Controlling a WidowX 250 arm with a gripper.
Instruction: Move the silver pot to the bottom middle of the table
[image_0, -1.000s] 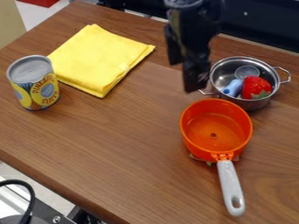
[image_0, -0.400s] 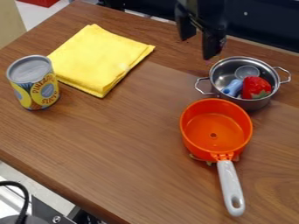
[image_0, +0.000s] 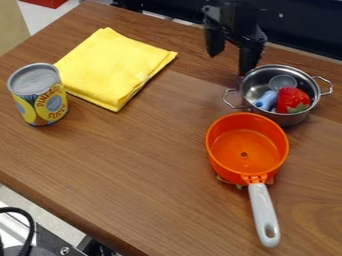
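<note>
So, the camera view: a brown wooden table (image_0: 147, 150) carries the action, with the orange saucepan (image_0: 246, 145) as our marker. Off beyond it, past the table's far edge, stands a dark panel (image_0: 300, 25); out to its far left there's a red object (image_0: 45, 2), and to its near left, past the slanting near edge, pale floor (image_0: 67, 217) and a black cable (image_0: 30, 227).

Bare wood grain stretches from the saucepan leftward to that near edge. A yellow cloth (image_0: 110, 67) lies to the saucepan's upper left, a pineapple can (image_0: 40, 95) well to its left, and the saucepan's own grey handle (image_0: 264, 212) points toward the bottom of the view.

And here's the silver pot (image_0: 284, 119), just beyond the saucepan and a touch right, holding a strawberry (image_0: 292, 100), a blue piece (image_0: 266, 100) and a small clear cup (image_0: 282, 82). Up beyond the saucepan hangs the gripper (image_0: 230, 63), released, fingers spread, right by the pot's upper-left rim; whether they touch, I can't tell.
</note>
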